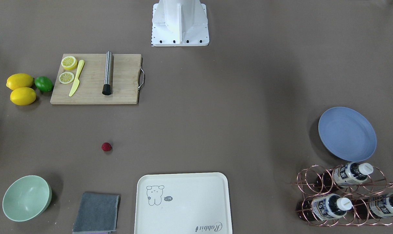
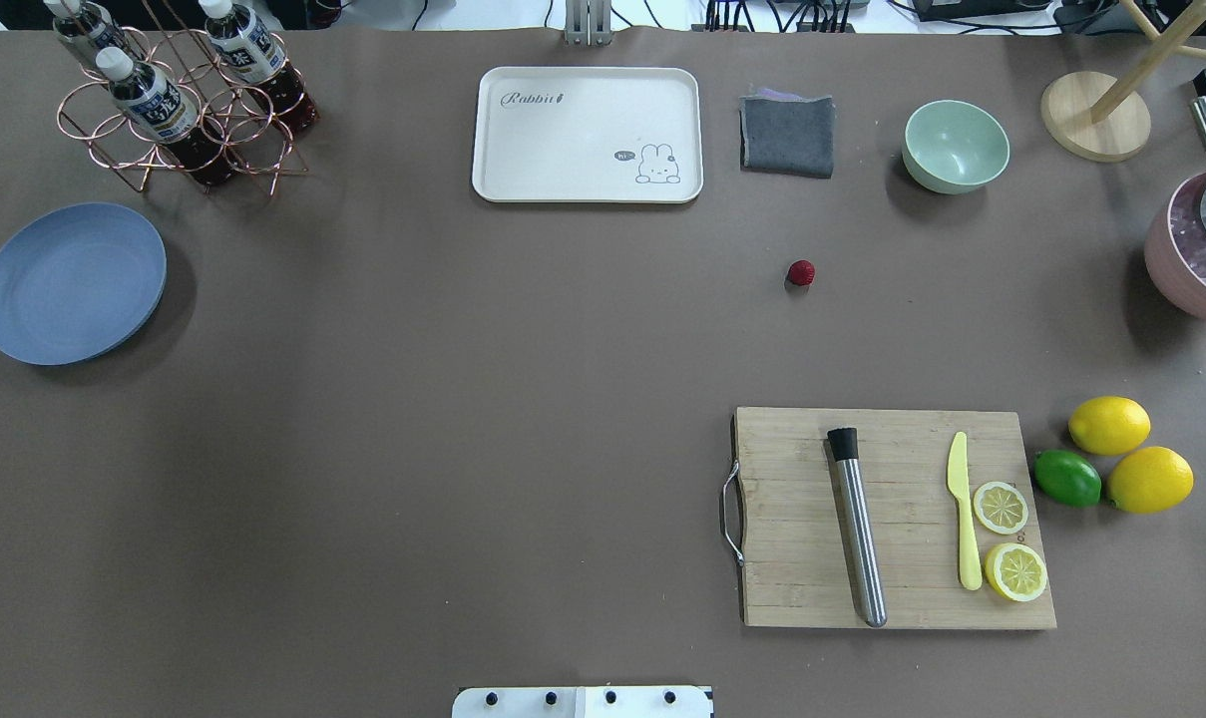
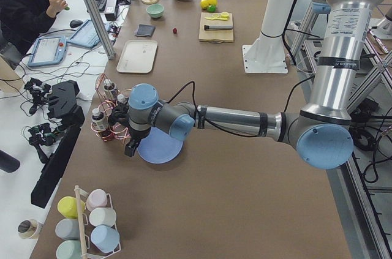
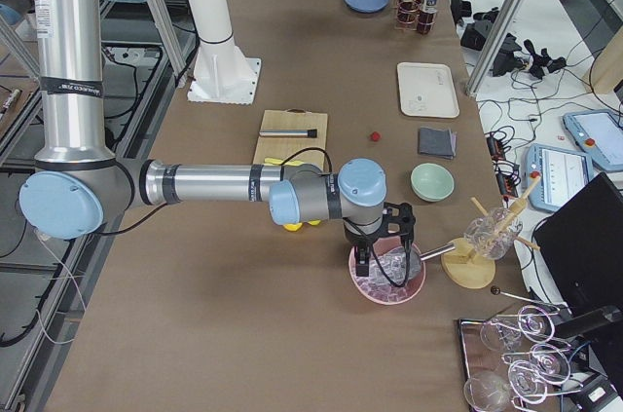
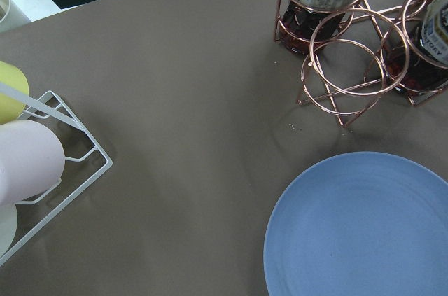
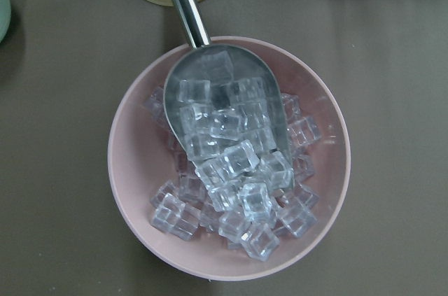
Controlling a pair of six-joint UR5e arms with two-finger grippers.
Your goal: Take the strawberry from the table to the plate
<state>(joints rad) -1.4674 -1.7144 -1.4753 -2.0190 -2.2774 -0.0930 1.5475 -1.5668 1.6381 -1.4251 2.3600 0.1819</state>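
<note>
The strawberry [image 2: 801,272] [image 1: 106,147] is a tiny red berry lying alone on the brown table [image 2: 463,399], between the mint bowl and the cutting board. The blue plate [image 2: 72,283] [image 1: 347,134] [image 5: 364,229] lies bare at the far end on my left side. My left gripper [image 3: 130,149] hangs over the plate's edge next to the bottle rack. Far from the berry, my right gripper [image 4: 382,256] hovers over a pink bowl of ice. Each gripper shows only in a side view, and each is open.
A cutting board [image 2: 892,519] holds a steel muddler, a yellow knife and lemon slices, with lemons [image 2: 1109,425] and a lime beside it. A cream tray [image 2: 588,135], grey cloth [image 2: 787,135], mint bowl [image 2: 956,146], copper bottle rack [image 2: 184,110] and pink ice bowl [image 6: 227,163] line the far edge.
</note>
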